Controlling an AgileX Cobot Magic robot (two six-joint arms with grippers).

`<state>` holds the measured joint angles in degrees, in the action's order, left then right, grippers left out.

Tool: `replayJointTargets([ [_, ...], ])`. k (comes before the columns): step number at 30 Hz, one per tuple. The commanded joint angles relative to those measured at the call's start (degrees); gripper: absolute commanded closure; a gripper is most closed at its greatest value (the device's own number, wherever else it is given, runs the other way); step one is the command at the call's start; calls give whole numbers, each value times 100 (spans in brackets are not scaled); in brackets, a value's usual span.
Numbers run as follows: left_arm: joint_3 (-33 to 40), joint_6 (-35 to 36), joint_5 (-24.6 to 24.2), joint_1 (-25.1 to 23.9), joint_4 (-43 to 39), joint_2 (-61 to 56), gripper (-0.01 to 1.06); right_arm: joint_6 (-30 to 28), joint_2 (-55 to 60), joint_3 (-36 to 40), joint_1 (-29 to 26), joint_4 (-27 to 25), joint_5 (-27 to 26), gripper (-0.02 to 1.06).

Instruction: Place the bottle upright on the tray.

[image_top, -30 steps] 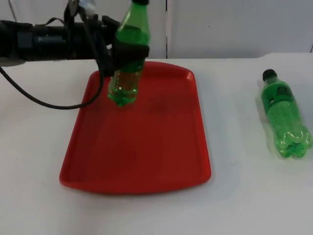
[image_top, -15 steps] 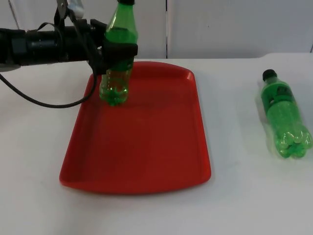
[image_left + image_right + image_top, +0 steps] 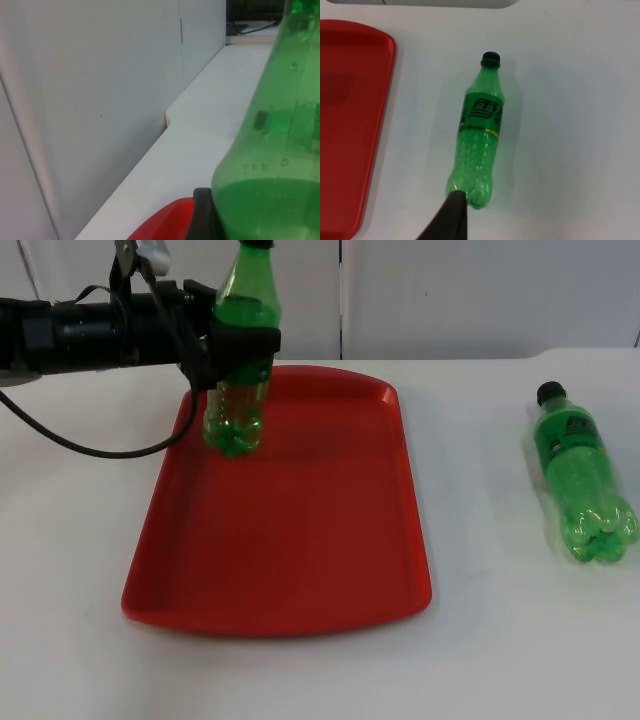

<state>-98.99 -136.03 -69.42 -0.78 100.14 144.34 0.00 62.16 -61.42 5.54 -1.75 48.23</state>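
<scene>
A green bottle (image 3: 243, 302) stands upright over the far left corner of the red tray (image 3: 300, 540), its base at or just above the tray floor. My left gripper (image 3: 243, 348) is shut on its middle, reaching in from the left. In the left wrist view the bottle (image 3: 280, 150) is close up beside a black finger (image 3: 202, 215). A second green bottle (image 3: 578, 475) with a black cap lies on the table to the right of the tray. My right gripper (image 3: 454, 217) waits above that lying bottle (image 3: 480, 132), near its base.
The grey partition wall (image 3: 90, 100) rises just behind the tray's far edge, close to the held bottle. The tray's right rim (image 3: 385, 100) lies a short way left of the lying bottle. White table surrounds the tray.
The left gripper carried the bottle left and toward the tray's far left corner, bringing it more upright. In the last half second it has barely moved. The lying bottle stayed put.
</scene>
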Motion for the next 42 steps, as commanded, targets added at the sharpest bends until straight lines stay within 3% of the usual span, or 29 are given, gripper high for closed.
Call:
replayJointTargets([
  [1, -13, 88, -54, 6, -19, 20, 67, -47, -15, -2, -23, -13, -73, 0],
  [2, -13, 88, -54, 6, -19, 20, 61, -47, -15, -2, -23, -13, -73, 0],
  [3, -13, 88, -54, 6, -19, 20, 46, -47, -15, -2, -23, -13, -73, 0],
  [4, -13, 88, -54, 6, -19, 20, 46, -47, -15, -2, -23, -13, -73, 0],
  [6, -13, 88, -54, 6, -19, 20, 30, -47, -15, -2, -23, 4, -71, 0],
  [10, -13, 88, -54, -6, -19, 20, 21, -47, -15, -2, -23, 4, -71, 0],
  [26, -13, 293, -54, -421, -67, 20, 20, -47, -15, -2, -23, 4, -71, 0],
  [42, -13, 768, -54, -741, -1005, 20, 20, -47, -15, -2, -23, 5, -84, 0],
])
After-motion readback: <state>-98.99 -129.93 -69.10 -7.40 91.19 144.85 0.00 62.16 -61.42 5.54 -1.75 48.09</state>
